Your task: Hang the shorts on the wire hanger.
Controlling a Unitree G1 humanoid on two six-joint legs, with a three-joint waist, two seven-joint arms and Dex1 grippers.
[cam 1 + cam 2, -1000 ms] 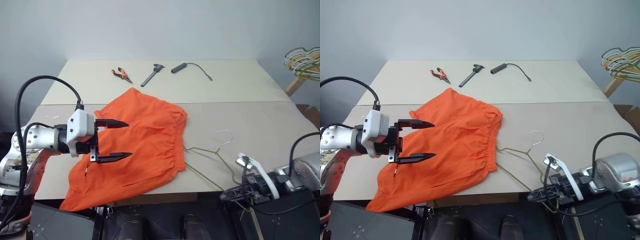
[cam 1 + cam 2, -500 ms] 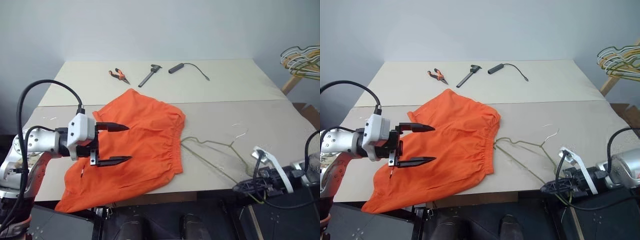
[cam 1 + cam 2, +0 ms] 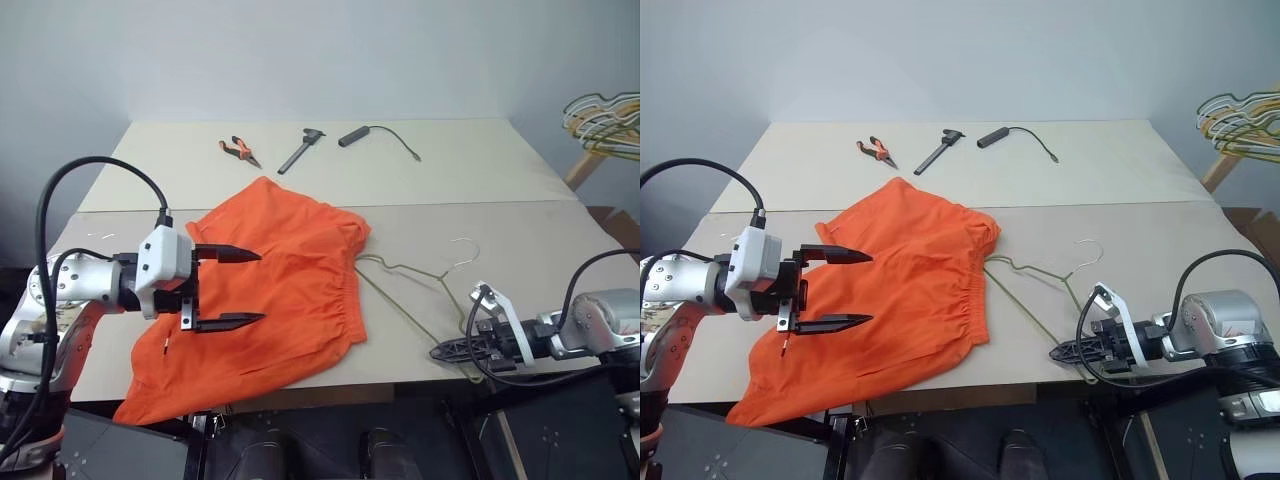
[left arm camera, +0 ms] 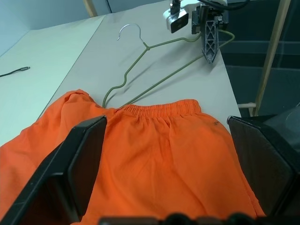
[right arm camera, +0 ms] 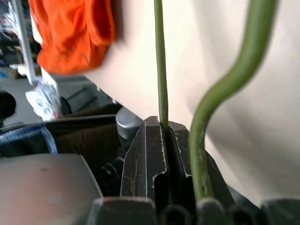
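While my right gripper [image 3: 1068,352] hangs at the table's [image 3: 500,185] near edge, its fingers are pinched tight on the wire hanger's [image 3: 405,272] bottom bar. That hanger is held just above the table, its far end touching the waistband of the shorts [image 3: 275,290], its hook [image 3: 462,250] curling away from me. My left gripper [image 3: 228,288] hovers over the shorts with both fingers spread wide, holding nothing. One leg of the shorts droops over the table's front edge.
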